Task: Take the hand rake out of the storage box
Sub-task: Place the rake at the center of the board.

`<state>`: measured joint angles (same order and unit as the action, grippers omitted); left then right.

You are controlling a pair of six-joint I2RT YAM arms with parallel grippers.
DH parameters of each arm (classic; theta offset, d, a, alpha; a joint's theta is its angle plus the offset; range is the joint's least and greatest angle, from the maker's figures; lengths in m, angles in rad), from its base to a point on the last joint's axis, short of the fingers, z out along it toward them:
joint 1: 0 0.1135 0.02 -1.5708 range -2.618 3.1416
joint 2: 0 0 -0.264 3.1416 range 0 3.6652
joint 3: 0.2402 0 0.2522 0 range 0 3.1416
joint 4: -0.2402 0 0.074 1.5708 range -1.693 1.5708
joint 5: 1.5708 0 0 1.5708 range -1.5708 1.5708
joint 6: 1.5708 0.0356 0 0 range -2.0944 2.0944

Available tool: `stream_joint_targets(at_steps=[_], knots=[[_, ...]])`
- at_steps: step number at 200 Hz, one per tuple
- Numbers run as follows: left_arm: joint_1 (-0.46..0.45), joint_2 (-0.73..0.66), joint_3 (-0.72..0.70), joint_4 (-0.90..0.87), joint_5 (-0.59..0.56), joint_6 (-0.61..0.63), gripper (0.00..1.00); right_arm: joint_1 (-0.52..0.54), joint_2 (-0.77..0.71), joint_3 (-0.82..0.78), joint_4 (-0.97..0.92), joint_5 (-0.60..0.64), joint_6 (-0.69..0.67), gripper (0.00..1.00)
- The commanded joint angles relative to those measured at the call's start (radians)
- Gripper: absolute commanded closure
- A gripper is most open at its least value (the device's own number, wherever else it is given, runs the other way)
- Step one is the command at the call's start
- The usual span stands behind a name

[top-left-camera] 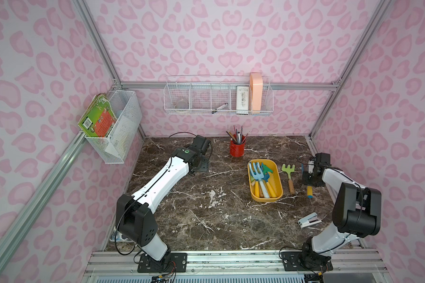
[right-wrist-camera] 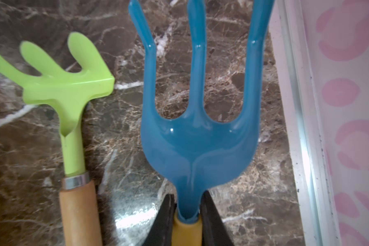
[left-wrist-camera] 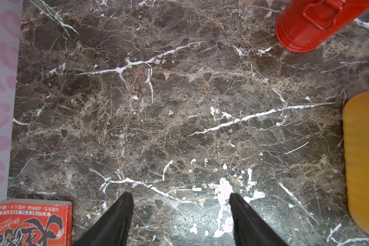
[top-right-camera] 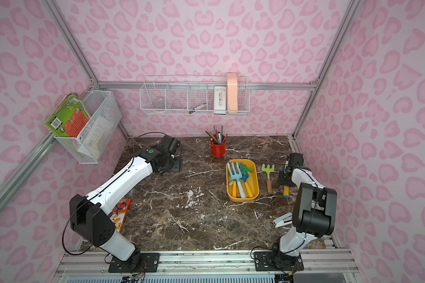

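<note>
The hand rake [right-wrist-camera: 197,138], blue with three prongs and a yellow handle, is held outside the storage box [top-left-camera: 265,199]. It is clamped at its neck by the right tool [right-wrist-camera: 188,202], low over the surface [top-left-camera: 206,220] near the right edge. The prongs are pointed toward the back wall. In the top views most of the rake is hidden by the right tool [top-left-camera: 309,176]; part of the handle [top-left-camera: 310,191] can be seen in front of it.

A green rake [top-left-camera: 288,171] with a wooden handle is laid flat between the box and the held rake, just beside the latter. An aluminium frame rail [right-wrist-camera: 296,106] is found close on the rake's other side, so the rake is hemmed in on both flanks.

Several more garden tools [top-left-camera: 260,178] with yellow handles are left in the yellow box. A red pencil cup [top-left-camera: 237,148] is stood behind the box, and a stapler [top-left-camera: 309,219] is seen nearer the front.

The left tool [left-wrist-camera: 180,196] is held open above bare marble, well apart from the box wall [left-wrist-camera: 362,159]. A red book [left-wrist-camera: 30,223] is laid at the left edge.
</note>
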<state>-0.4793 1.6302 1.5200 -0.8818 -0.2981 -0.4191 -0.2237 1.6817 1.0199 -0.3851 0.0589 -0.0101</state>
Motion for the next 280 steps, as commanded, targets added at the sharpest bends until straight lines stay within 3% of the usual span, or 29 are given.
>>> stream_joint_targets(at_steps=[1, 141, 205, 248, 280], knots=[[0.001, 0.008, 0.015, -0.022, -0.004, 0.016, 0.24, -0.003, 0.019, 0.004, 0.076, -0.018, -0.068, 0.79], [0.001, 0.055, 0.057, -0.052, -0.047, 0.026, 0.24, 0.01, 0.096, 0.006, 0.109, -0.078, -0.117, 0.78], [0.002, 0.046, 0.056, -0.054, -0.061, 0.028, 0.24, 0.011, 0.089, -0.001, 0.091, -0.078, -0.116, 0.68], [0.002, 0.022, 0.025, -0.046, -0.056, 0.025, 0.24, 0.025, -0.017, -0.006, 0.102, -0.03, -0.057, 0.6], [0.001, 0.009, -0.011, -0.032, -0.024, 0.003, 0.23, 0.15, -0.142, -0.043, 0.115, 0.066, 0.021, 0.54]])
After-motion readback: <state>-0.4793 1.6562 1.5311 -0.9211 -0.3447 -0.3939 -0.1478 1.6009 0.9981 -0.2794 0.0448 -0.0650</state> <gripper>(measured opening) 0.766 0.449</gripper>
